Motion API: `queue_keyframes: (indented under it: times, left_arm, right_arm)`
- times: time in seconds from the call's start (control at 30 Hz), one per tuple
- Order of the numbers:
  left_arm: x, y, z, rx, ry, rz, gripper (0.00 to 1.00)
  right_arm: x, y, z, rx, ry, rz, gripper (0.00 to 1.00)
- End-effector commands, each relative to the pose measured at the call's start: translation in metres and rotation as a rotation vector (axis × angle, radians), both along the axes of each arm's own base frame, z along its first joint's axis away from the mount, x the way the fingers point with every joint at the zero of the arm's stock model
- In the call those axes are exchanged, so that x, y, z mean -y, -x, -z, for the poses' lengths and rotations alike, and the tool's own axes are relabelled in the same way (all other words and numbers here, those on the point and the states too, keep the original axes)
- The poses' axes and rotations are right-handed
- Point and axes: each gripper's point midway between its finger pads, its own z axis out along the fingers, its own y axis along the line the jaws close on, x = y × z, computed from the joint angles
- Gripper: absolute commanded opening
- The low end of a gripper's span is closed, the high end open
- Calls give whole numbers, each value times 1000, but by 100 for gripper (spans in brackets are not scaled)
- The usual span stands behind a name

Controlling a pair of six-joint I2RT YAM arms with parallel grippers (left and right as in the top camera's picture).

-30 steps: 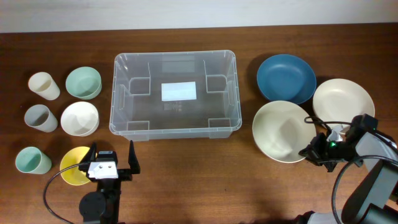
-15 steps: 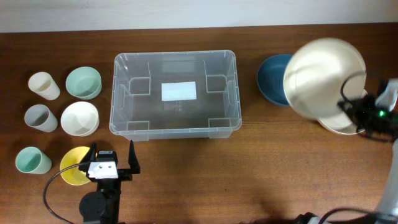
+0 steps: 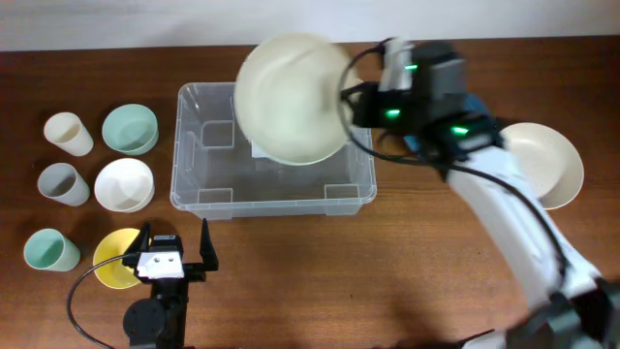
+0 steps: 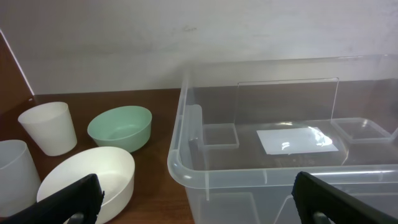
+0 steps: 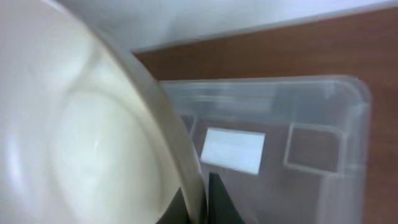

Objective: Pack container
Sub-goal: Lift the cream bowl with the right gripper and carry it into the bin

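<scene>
Right pincer [image 3: 351,101] clamped on the rim of big cream bowl [image 3: 289,97], bowl held tilted in the air above the far right part of the container [image 3: 218,165]. Right wrist view: dark finger pressed against the bowl edge at the bottom, with the container's white label [image 5: 232,150] showing below and past the bowl. Container sits mid-bench [image 3: 387,281], open side up, nothing seen inside apart from the label on its base. Left pincer [image 3: 175,238] low at the near left, fingers wide apart, gripping nothing, pointed toward the container's near left corner. Yellow bowl [image 3: 108,264] partly under it. Left of the container: cream cup [image 3: 68,133], green bowl [image 3: 130,128], grey cup [image 3: 63,182], white bowl [image 3: 124,184], teal cup [image 3: 50,250], all upright and apart from each other. Right of the container: cream plate [image 3: 554,160] on the bench, blue bowl [image 3: 481,103] mostly hidden under the right arm.
</scene>
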Motion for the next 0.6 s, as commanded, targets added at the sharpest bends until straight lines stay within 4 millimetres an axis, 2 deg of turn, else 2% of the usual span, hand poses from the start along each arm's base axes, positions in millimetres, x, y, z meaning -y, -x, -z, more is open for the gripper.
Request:
queue_keyframes:
  times: [0.0, 0.23, 0.57]
  left_arm:
    - [1, 0, 2, -1, -8, 7, 99]
    - [1, 0, 2, -1, -7, 7, 100]
    - [1, 0, 2, -1, -8, 7, 99]
  right_arm:
    - [-31, -14, 36, -37, 16, -2, 4]
    - [-87, -14, 72, -25, 19, -92, 4]
    - [-93, -18, 119, -83, 86, -67, 5]
